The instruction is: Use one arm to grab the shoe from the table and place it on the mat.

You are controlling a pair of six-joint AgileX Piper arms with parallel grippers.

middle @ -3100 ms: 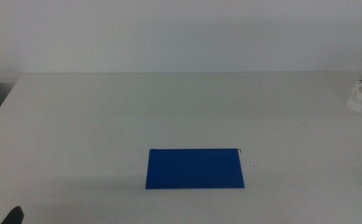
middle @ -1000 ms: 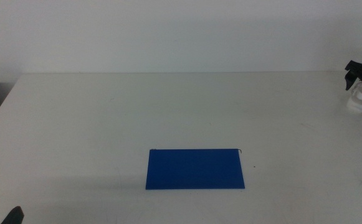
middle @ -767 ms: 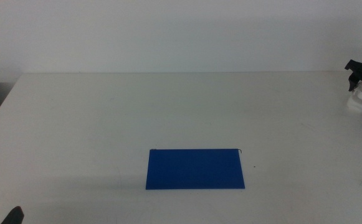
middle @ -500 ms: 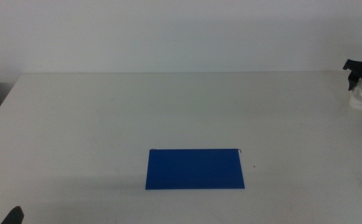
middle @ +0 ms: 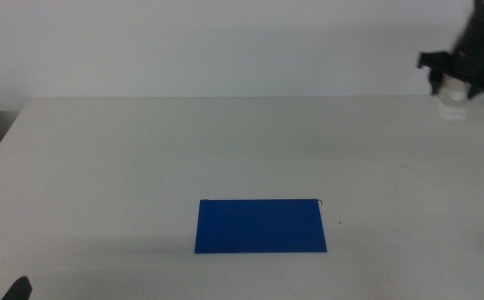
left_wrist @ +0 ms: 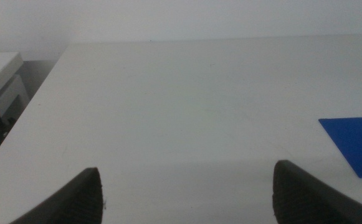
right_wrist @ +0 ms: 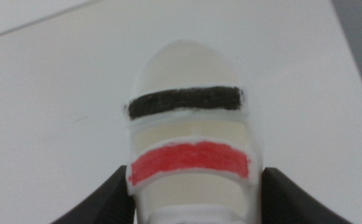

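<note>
Right gripper pinches the small white strapped shoe aloft at two o'clock; carry it level toward the thin dark blue mat at six o'clock

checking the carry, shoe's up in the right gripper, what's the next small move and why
Probably swing the right gripper, shut on the shoe, toward the mat. The shoe hangs above the table's far right corner, and the mat lies bare near the front. The left gripper waits, open.

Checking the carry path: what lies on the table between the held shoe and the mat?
Nothing: in the middle view only bare table lies between the mat and the shoe, gripped by the right claw at the far right.
</note>
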